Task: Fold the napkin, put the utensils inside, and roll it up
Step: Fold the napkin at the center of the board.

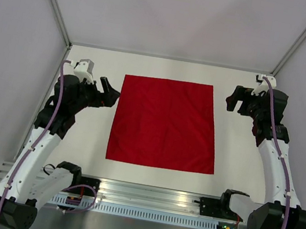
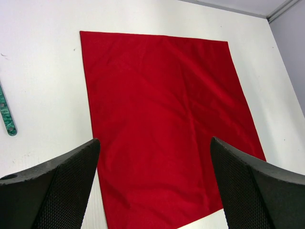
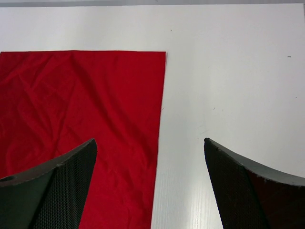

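Observation:
The red napkin [image 1: 166, 122] lies flat and unfolded in the middle of the white table. My left gripper [image 1: 108, 92] is open and empty above the napkin's left edge. In the left wrist view the cloth [image 2: 167, 109] fills the gap between the spread fingers of that gripper [image 2: 155, 139]. My right gripper [image 1: 234, 100] is open and empty near the napkin's far right corner. In the right wrist view the napkin [image 3: 86, 109] has one edge running between the fingers of that gripper [image 3: 150, 140]. No utensils show clearly.
A thin green patterned strip [image 2: 6, 114] lies on the table at the left edge of the left wrist view; I cannot tell what it is. Grey walls enclose the table [image 1: 78, 137] on three sides. A metal rail [image 1: 145, 195] runs along the near edge.

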Available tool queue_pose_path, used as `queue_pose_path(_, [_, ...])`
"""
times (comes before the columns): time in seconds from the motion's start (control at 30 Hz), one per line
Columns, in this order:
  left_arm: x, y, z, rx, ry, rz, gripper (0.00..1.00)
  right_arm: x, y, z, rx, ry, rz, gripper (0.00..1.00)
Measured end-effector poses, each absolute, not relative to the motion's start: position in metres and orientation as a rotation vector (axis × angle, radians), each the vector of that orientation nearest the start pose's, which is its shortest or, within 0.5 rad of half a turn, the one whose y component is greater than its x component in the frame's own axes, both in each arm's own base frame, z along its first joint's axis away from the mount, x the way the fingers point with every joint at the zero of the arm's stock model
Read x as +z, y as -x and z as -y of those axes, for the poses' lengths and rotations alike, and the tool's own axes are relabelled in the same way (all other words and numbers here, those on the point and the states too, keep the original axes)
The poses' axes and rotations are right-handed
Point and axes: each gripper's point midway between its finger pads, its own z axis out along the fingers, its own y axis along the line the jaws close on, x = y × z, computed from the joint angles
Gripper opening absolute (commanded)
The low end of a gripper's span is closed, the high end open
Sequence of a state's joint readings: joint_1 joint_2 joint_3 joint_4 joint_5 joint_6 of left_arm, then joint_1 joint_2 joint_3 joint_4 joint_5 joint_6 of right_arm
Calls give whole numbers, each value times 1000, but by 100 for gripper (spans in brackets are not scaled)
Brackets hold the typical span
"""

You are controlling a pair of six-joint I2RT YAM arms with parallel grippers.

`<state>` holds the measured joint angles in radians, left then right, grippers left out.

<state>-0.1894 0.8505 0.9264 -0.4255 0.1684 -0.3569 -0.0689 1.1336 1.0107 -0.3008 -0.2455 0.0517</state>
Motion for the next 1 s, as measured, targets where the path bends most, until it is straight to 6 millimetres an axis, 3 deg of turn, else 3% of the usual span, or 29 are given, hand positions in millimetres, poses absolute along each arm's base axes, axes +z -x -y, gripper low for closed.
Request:
queue_pose_path(0.17, [269, -287, 106, -534, 29, -1957, 100, 246, -364, -17, 216, 29, -1984, 98])
queue_pose_path(0.3, [269, -287, 136, -525, -47, -1978, 100, 245, -364, -16, 214, 26, -2006, 98])
queue_pose_path(0.43, [262, -283, 197, -548, -202, -2013, 98, 245, -369, -14, 205, 22, -2020, 98])
queue_pose_path(0.63, [208, -269, 291, -516, -430, -2097, 95, 231, -376, -5, 155, -3, -2069, 98])
queue_pose_path(0.83, [147, -236, 388, -499, -675, -2130, 88, 218, -378, -1, 135, -15, -2114, 98])
queue_pose_path(1.0, [114, -200, 444, -507, -845, -2109, 81, 215, -379, 1, 118, -20, -2123, 98])
